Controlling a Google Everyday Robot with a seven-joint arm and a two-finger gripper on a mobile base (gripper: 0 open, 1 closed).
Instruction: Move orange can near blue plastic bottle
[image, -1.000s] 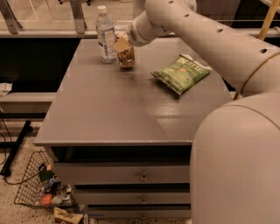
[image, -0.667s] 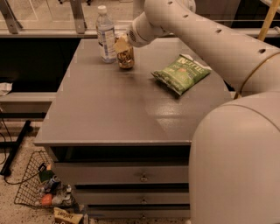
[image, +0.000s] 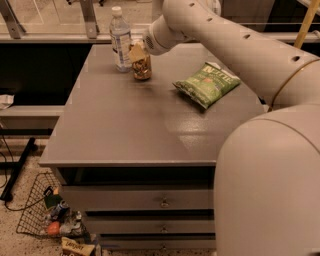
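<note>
- fingers (image: 135, 51): one tan pad shows against the top left of the orange can (image: 142, 69), touching or overlapping it; the other side is hidden, so cannot tell how wide they stand or whether they clamp the can
- gripper (image: 138, 54) sits at the far left part of the counter (image: 140, 130), right over the can's upper end, at the end of the white arm (image: 225, 45)
- orange can stands upright on the counter, base down, dark artwork facing the camera; its top is covered by the gripper, so the pull tab is not visible
- blue plastic bottle (image: 120, 40) is upright just left of the can, taller than it, white cap on; cannot tell whether the two touch or have a thin gap between them
- green chip bag (image: 207, 83) lies flat on the right side of the counter, well apart from the can and bottle
- arm reaches in from the right and crosses above the bag; the wrist blocks the counter's back edge behind the can
- big white robot body (image: 270, 185) fills the lower right and hides the counter's near right corner
- drawers (image: 165, 202) are below the counter front, in shadow
- wire basket (image: 37, 215) sits on the floor at lower left, its contents too small to name
</note>
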